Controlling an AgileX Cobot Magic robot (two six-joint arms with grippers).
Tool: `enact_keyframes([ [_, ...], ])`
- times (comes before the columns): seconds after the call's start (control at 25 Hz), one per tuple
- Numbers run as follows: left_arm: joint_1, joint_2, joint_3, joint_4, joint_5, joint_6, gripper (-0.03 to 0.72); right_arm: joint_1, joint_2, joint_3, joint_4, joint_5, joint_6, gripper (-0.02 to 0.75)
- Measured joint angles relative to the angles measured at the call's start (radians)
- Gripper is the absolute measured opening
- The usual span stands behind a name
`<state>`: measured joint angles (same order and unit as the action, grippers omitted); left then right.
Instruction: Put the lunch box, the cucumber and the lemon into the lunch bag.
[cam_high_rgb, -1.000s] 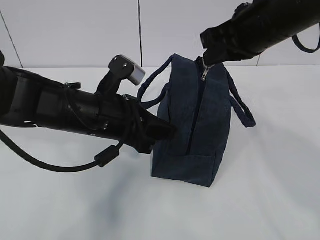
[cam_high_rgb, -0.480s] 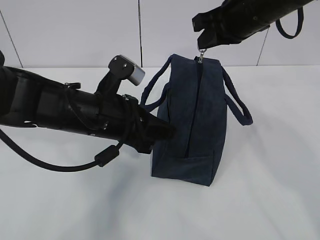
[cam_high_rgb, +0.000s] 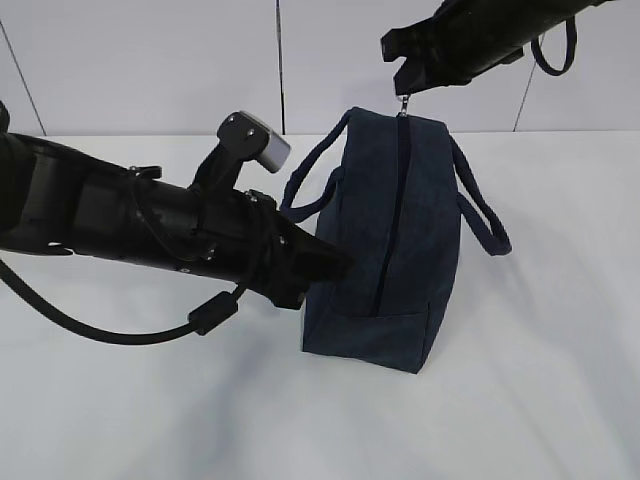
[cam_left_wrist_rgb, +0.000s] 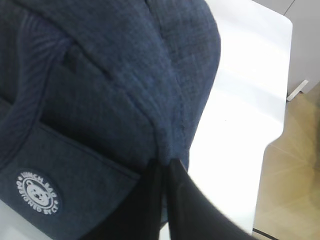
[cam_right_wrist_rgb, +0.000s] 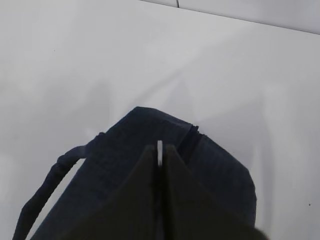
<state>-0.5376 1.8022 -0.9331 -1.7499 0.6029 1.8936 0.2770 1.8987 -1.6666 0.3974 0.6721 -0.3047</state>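
Observation:
The dark navy lunch bag (cam_high_rgb: 400, 240) stands on the white table, its zipper line running down the top face. My left gripper (cam_high_rgb: 335, 262) is shut on a fold of the bag's fabric at its near left side; in the left wrist view the gripper (cam_left_wrist_rgb: 166, 165) pinches the cloth of the lunch bag (cam_left_wrist_rgb: 125, 75) near the round white logo (cam_left_wrist_rgb: 39, 193). My right gripper (cam_high_rgb: 405, 88) hangs above the bag's far top end, shut on the metal ring pull (cam_high_rgb: 404, 106). The right wrist view shows the ring pull (cam_right_wrist_rgb: 160, 146) between the gripper's (cam_right_wrist_rgb: 160, 151) fingertips. Lunch box, cucumber and lemon are out of view.
The white table (cam_high_rgb: 540, 380) spreads around the bag, with a pale panelled wall (cam_high_rgb: 150, 60) behind it. The bag's two loop handles (cam_high_rgb: 485, 215) hang out to either side. The table's edge and a wooden floor (cam_left_wrist_rgb: 295, 165) show in the left wrist view.
My right gripper has drawn the ring pull back to the bag's far top end. The gap along the zipper has closed. The left arm has held still.

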Motion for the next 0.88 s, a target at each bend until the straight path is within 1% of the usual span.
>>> enact_keyframes([
  [0.4, 0.0, 0.0, 0.0, 0.005, -0.002, 0.0, -0.009, -0.035, 0.154, -0.176, 0.009, 0.018, 0.0, 0.007],
  [0.76, 0.0, 0.0, 0.016, 0.011, -0.012, 0.0, -0.009, -0.068, 0.301, -0.363, 0.056, 0.127, 0.0, 0.007],
  [0.88, 0.002, 0.0, 0.018, 0.011, -0.014, 0.0, -0.009, -0.077, 0.338, -0.401, 0.062, 0.152, 0.0, 0.007],
])
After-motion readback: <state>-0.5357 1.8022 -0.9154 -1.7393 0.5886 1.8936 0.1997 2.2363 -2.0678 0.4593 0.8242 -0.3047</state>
